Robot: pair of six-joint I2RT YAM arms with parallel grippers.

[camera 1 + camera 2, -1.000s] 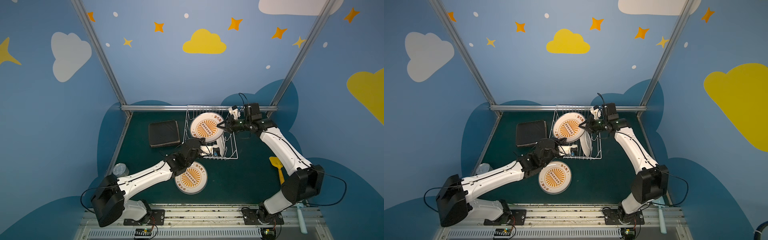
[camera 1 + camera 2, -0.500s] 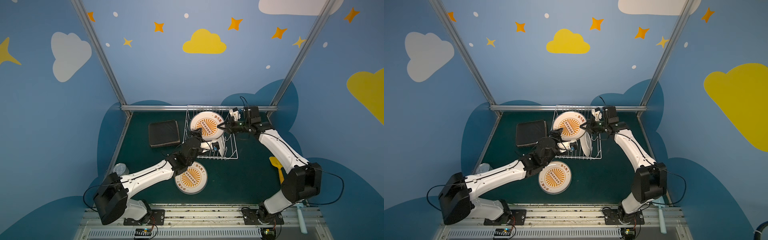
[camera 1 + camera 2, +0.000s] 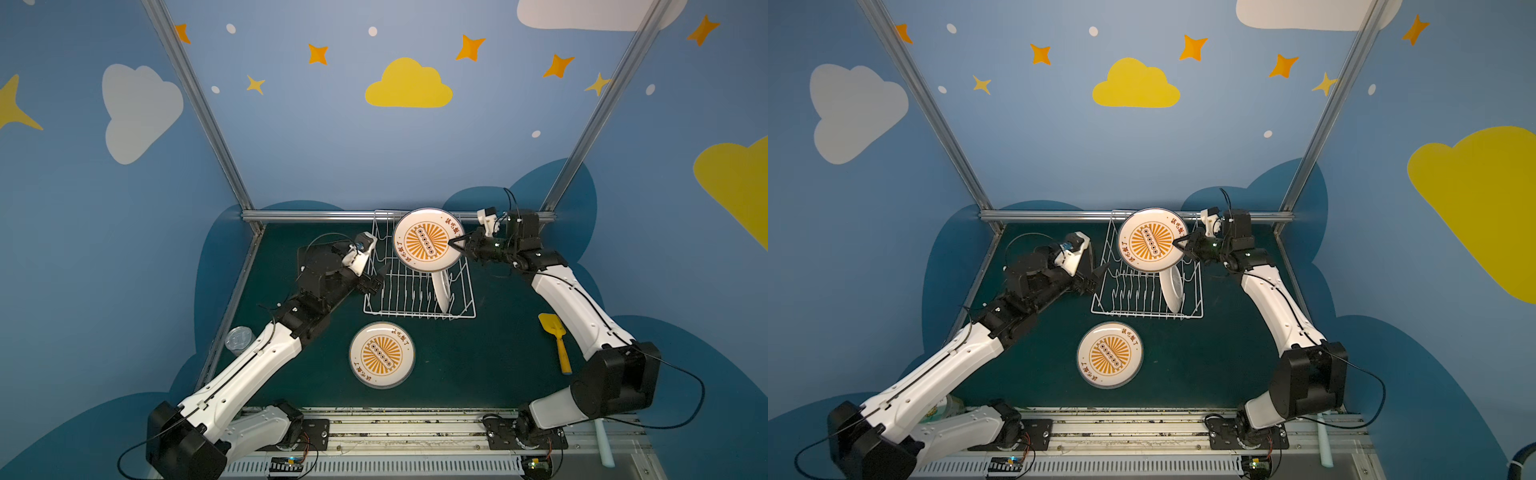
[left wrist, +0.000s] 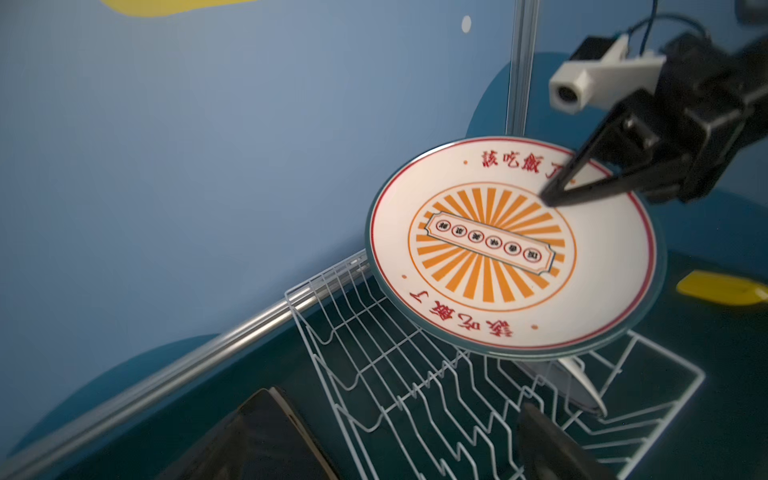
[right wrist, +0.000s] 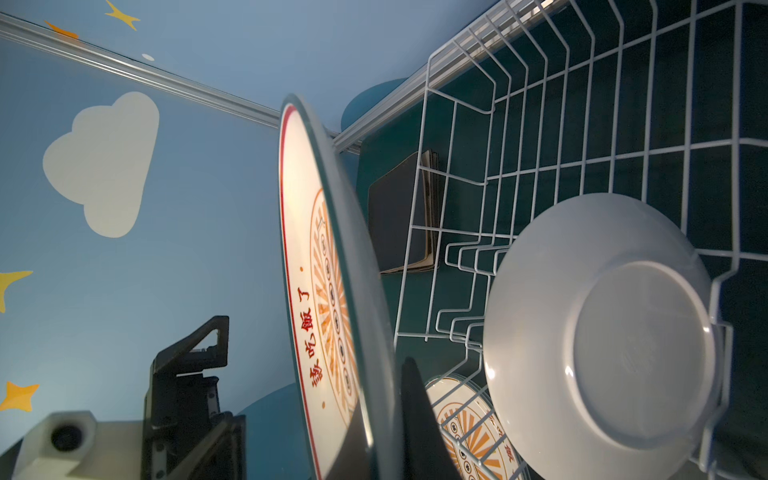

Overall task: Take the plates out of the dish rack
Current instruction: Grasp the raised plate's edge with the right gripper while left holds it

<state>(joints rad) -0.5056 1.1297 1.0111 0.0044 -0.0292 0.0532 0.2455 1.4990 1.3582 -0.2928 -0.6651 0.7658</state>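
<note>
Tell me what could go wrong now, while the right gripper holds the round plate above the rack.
1. The right gripper pinches the held plate only at its rim, so the plate may slip and drop onto the white plate standing in the dish rack under it.
2. The open left gripper sits close beside the rack; a careless move could knock it.

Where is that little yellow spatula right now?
In a top view the yellow spatula lies on the green table on the right side, right of the dish rack and beside the right arm.
</note>
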